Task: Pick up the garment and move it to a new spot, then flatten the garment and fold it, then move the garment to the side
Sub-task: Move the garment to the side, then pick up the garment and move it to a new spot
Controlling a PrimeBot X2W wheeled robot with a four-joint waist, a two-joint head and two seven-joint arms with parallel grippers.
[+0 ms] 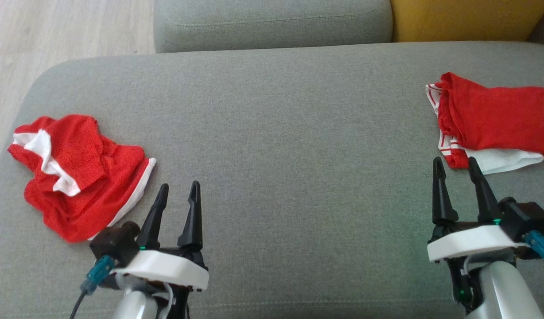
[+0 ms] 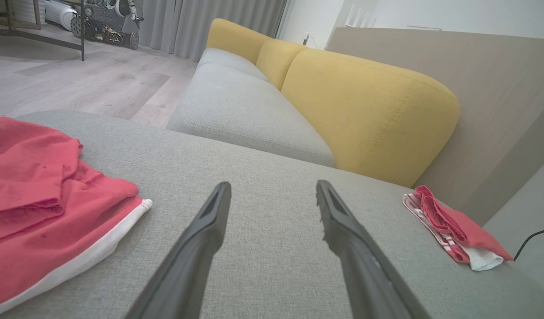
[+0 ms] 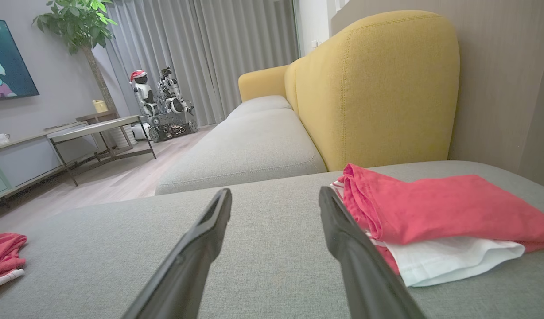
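Crumpled red garment with white trim is lying bunched at the near left of the grey cushion, looking unfolded, so likely the piece to pick. Left gripper is hovering just beside its right edge, jaws spread wide, holding nothing, probably staged for the grab. Cushion's middle stretch is likely serving as the flattening spot. Right gripper is hanging at the near right, jaws wide too, gripping nothing, tips close by the folded red-and-white pile, contact unclear; pile is looking like finished work parked aside.
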